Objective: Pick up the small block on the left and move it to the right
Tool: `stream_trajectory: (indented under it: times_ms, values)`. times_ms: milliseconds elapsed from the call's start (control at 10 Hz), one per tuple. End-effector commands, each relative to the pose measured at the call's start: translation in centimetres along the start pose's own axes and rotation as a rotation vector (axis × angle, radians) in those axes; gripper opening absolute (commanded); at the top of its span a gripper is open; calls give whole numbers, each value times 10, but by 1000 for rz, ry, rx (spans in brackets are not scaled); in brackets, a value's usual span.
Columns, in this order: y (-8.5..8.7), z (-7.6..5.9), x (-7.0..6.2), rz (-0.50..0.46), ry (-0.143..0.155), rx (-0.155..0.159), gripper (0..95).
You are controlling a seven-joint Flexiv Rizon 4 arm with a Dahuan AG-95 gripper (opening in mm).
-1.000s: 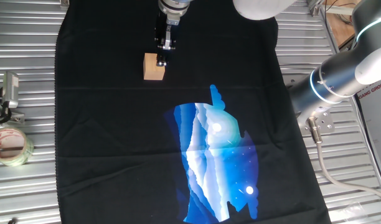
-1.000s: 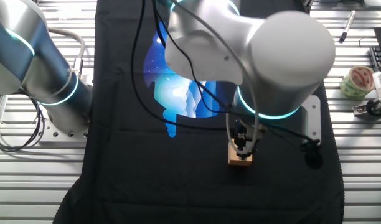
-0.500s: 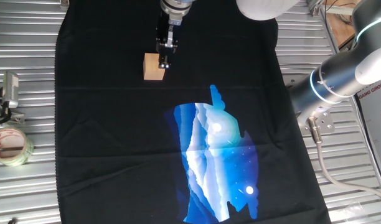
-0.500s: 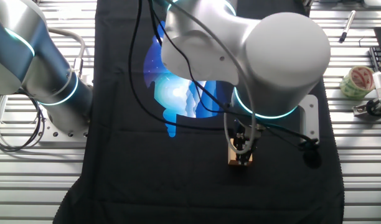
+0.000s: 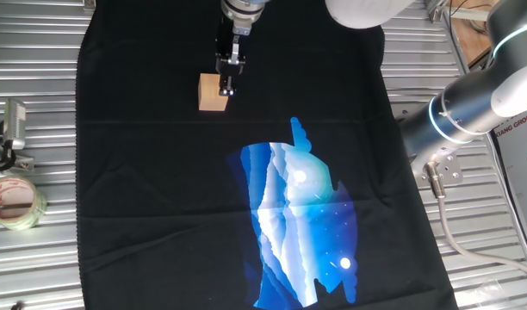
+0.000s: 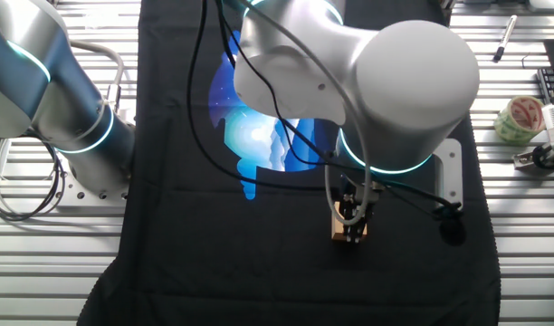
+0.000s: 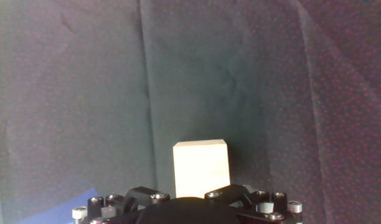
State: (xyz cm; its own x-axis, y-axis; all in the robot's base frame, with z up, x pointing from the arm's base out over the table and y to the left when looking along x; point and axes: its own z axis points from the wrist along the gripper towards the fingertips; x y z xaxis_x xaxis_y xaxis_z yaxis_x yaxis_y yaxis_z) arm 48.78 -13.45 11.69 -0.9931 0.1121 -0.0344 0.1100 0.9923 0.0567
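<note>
Nearest the hand camera, the gripper (image 7: 197, 200) is showing only its dark base and screw heads along the bottom edge; the fingertips are not appearing, so whether the jaws are apart or together cannot be told from this view.

Just beyond that base, the small block (image 7: 201, 168) is sitting on the black cloth (image 7: 84, 93), square to the camera and centred on the hand's axis. Being a cube, it has no long axis to align with.

In one fixed view, the gripper (image 5: 226, 84) is hanging against the right upper edge of the small block (image 5: 213, 92), overlapping it. In the other fixed view, the gripper (image 6: 353, 228) is covering most of the small block (image 6: 339, 232), with only a tan sliver showing beside it. The finger gap is too small to resolve in either.

Judgement: the block is lying directly beneath the claw, slightly offset to one side, so the coming move is depending on centring, then closing.

Farther off, the blue print (image 5: 302, 220) is lying well apart from the block.
</note>
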Motion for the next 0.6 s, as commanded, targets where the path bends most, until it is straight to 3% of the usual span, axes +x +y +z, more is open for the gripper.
stream_trajectory:
  times_ms: [100,600]
  values:
    - [0,1,-1,1,1,-1,950]
    - [-3,5,1,3,1,-10,950]
